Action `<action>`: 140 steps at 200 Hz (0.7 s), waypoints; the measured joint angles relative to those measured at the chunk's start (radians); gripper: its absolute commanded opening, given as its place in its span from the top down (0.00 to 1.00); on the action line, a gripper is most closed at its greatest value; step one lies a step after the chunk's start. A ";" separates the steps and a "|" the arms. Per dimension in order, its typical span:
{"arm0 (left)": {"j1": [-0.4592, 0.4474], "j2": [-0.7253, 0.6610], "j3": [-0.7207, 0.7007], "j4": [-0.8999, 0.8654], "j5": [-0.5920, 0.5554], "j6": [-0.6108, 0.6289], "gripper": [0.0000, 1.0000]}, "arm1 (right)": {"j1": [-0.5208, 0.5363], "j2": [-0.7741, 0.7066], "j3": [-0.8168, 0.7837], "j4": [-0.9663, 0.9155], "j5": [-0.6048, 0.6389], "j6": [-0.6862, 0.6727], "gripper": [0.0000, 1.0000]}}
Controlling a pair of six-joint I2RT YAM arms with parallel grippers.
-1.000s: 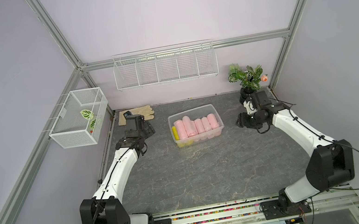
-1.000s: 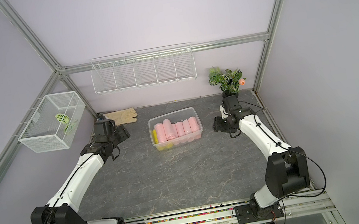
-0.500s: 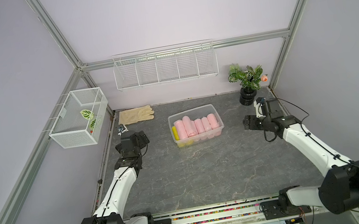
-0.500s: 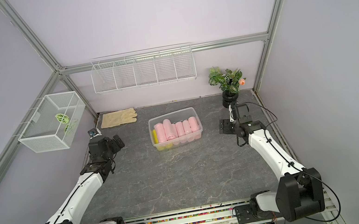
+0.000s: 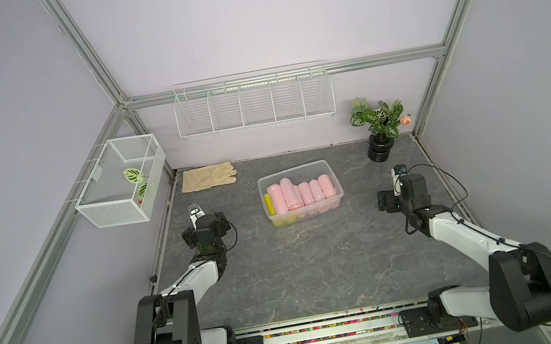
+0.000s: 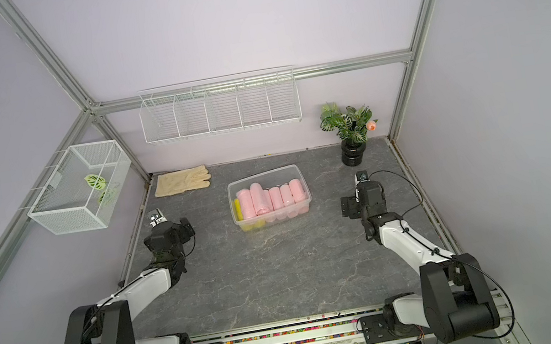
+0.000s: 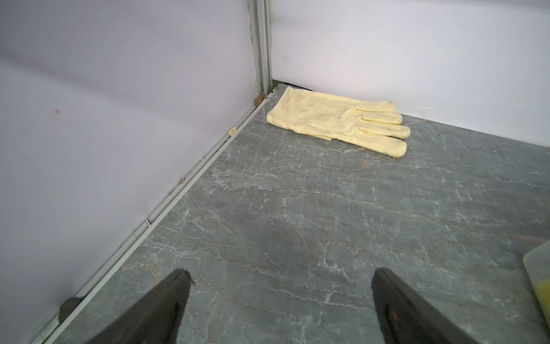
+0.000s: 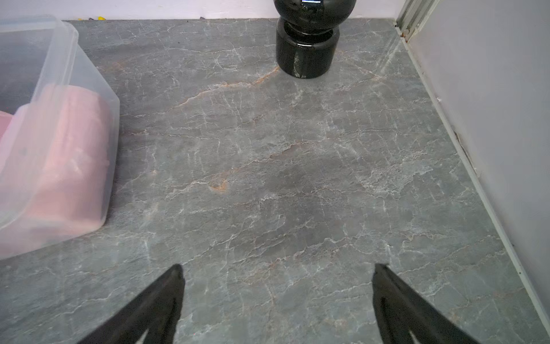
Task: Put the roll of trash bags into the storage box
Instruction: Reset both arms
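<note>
Between my spread, empty left hand and right hand, the storage box holds the pink rolls, so I judge nothing needs gripping.

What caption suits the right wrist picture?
Open right tool above the marbled table, storage box of pink rolls and black pot nearby.
</note>
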 measured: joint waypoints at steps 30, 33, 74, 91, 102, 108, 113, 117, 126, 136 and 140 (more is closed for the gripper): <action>0.003 0.035 -0.052 0.116 0.038 0.034 0.00 | -0.002 0.015 -0.098 0.163 0.002 -0.015 0.01; 0.003 0.039 -0.057 0.130 0.040 0.037 0.00 | -0.002 0.023 -0.103 0.180 0.000 -0.016 0.01; 0.051 0.109 -0.109 0.297 0.090 0.047 0.00 | -0.003 0.117 -0.158 0.367 -0.023 -0.072 0.01; 0.055 0.121 -0.138 0.369 0.099 0.047 0.00 | -0.005 0.124 -0.199 0.488 -0.005 -0.084 0.01; 0.055 0.126 -0.147 0.385 0.107 0.048 0.00 | -0.006 0.161 -0.220 0.575 -0.001 -0.092 0.01; 0.055 0.127 -0.149 0.391 0.111 0.047 0.00 | -0.007 0.193 -0.230 0.628 0.002 -0.097 0.01; 0.055 0.127 -0.149 0.395 0.113 0.047 0.00 | -0.008 0.223 -0.237 0.669 0.003 -0.100 0.01; 0.055 0.127 -0.149 0.399 0.114 0.047 0.00 | -0.008 0.241 -0.242 0.686 0.003 -0.101 0.01; 0.056 0.127 -0.149 0.410 0.117 0.047 0.00 | -0.008 0.266 -0.251 0.699 0.004 -0.104 0.01; 0.057 0.127 -0.149 0.419 0.118 0.047 0.00 | -0.009 0.265 -0.252 0.689 0.004 -0.105 0.01; 0.057 0.127 -0.149 0.420 0.118 0.047 0.00 | -0.010 0.264 -0.251 0.692 0.004 -0.105 0.01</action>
